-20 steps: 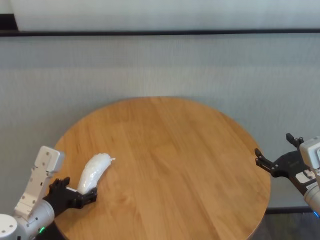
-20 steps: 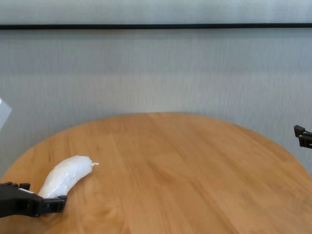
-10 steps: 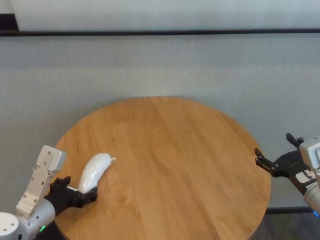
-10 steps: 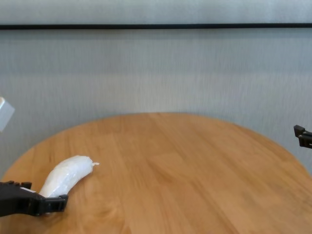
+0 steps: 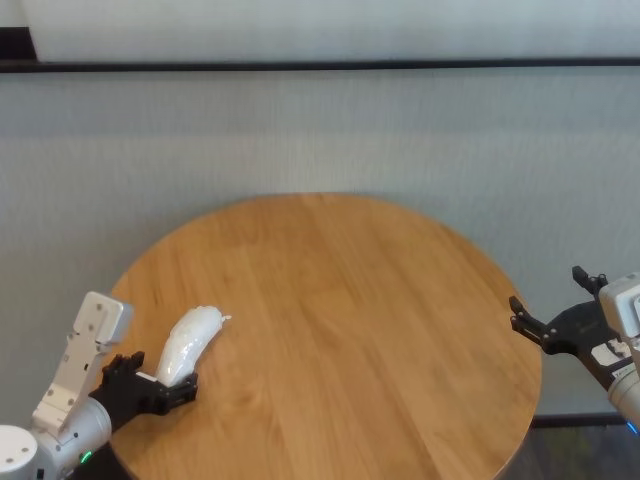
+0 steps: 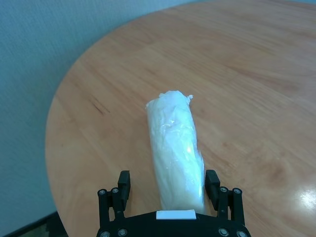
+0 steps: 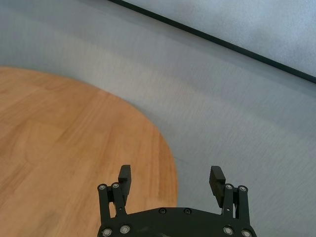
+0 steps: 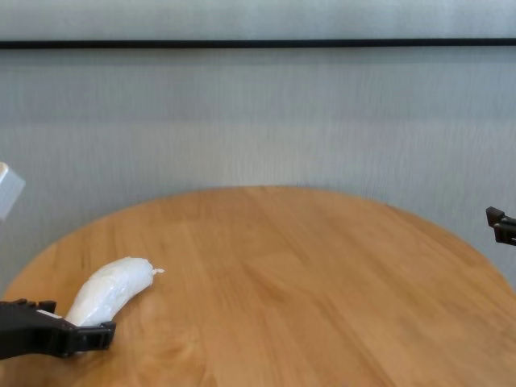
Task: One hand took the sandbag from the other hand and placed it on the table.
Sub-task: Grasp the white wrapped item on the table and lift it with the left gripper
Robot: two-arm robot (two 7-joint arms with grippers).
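While the sandbag (image 5: pixel 187 345) lies flat on the table (image 5: pixel 340 330) near its left edge, pinched end pointing away from the robot, the left gripper (image 6: pixel 168 186) sits low at the bag's near end, jaws wide, one finger on each side, with no squeeze visible in the left wrist view. Right gripper (image 7: pixel 171 179) hangs just off the table's right edge, jaws wide and empty.
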